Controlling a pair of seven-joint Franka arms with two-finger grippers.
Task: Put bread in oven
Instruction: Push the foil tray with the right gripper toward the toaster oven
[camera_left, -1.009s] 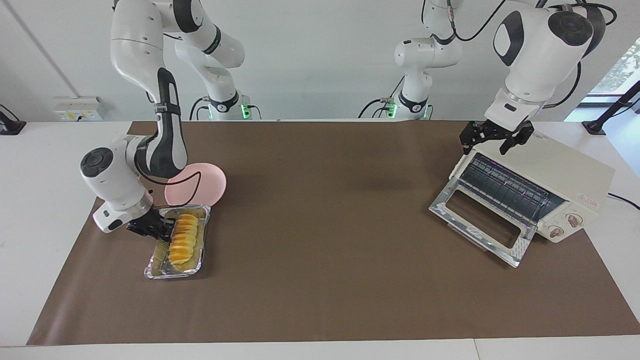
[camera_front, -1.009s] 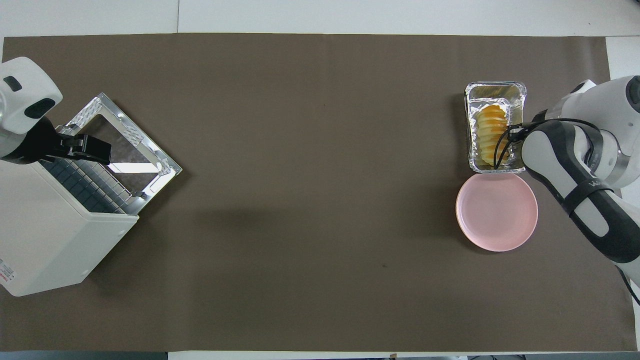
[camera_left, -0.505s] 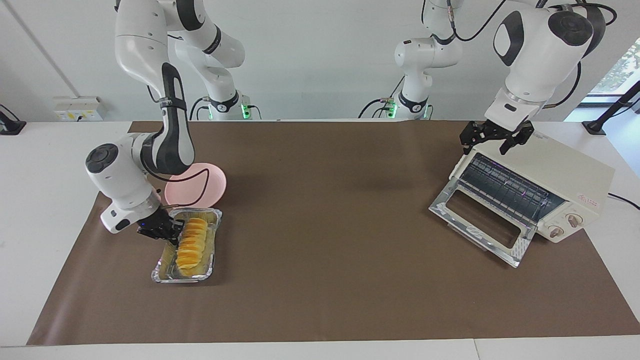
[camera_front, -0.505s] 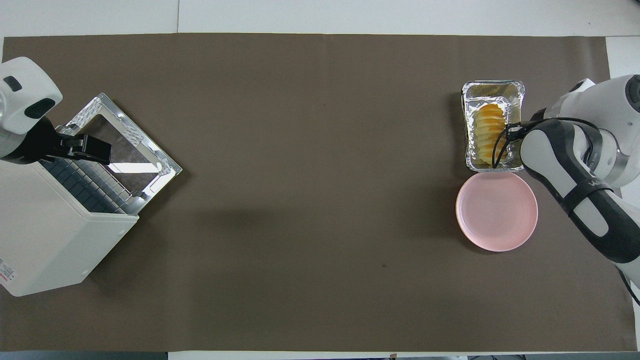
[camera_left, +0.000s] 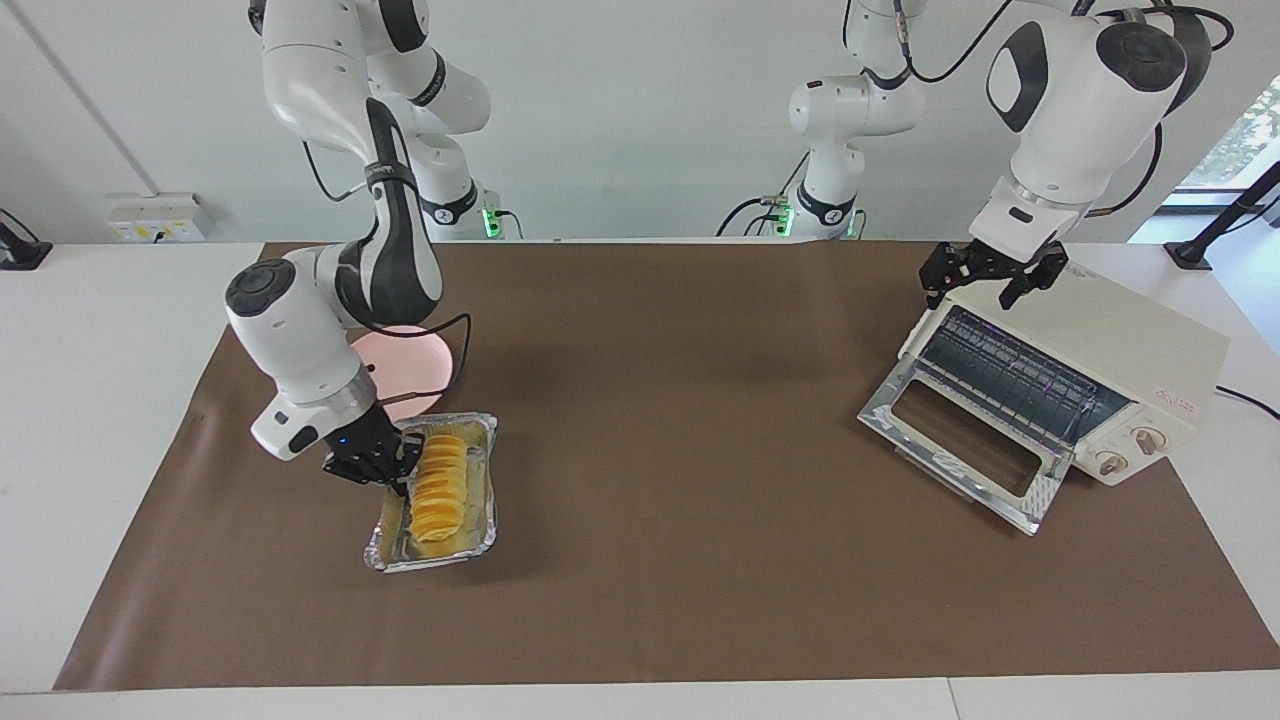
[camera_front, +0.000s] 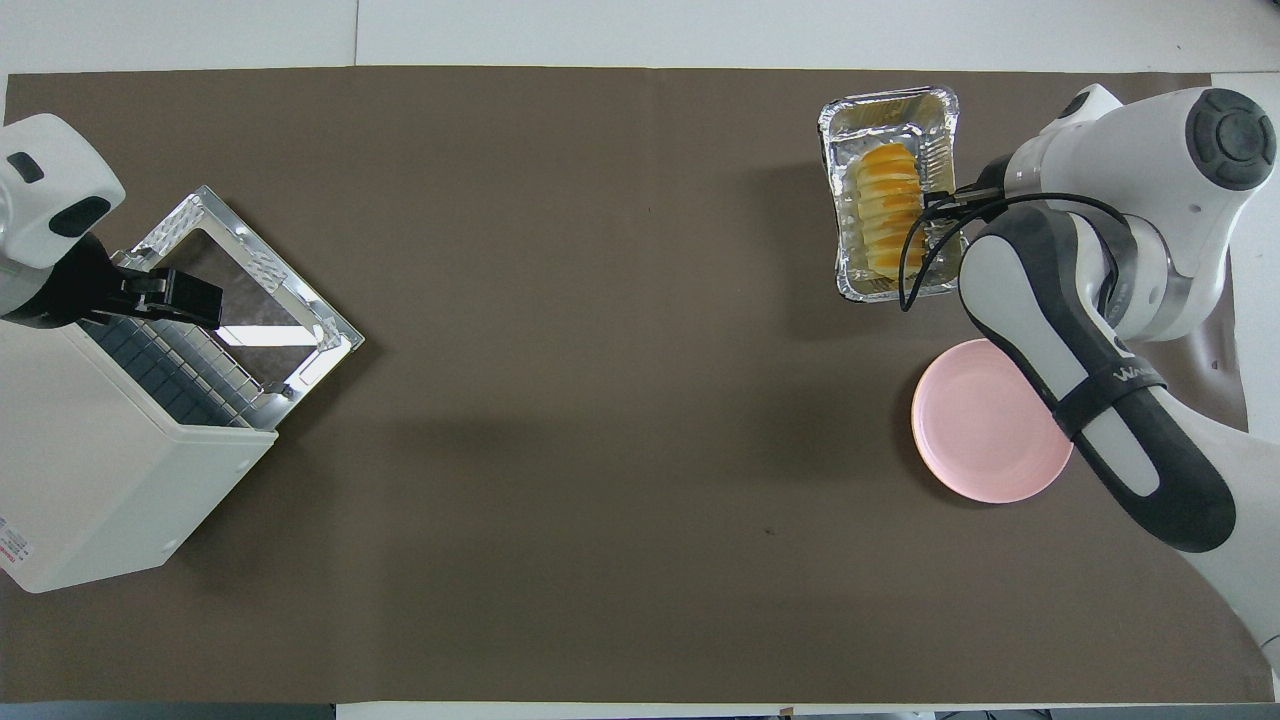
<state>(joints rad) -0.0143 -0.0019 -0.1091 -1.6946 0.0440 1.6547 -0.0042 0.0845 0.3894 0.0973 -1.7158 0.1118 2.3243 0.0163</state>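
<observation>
The right pincer (camera_left: 385, 468) grips the foil tray's (camera_left: 480, 495) rim; the bread (camera_left: 437, 492) lies inside.

A yellow-orange ridged bread (camera_left: 441, 489) lies in a shiny silver foil tray (camera_left: 478, 535). The round plate (camera_left: 405, 372) is pale pink. The oven (camera_left: 1085, 375) is cream-white (its door frame is bright, mirror-like metal, its rack dark). A plain brown mat (camera_left: 660, 470) covers the white table (camera_left: 90, 370). Both arms are white and black.
</observation>
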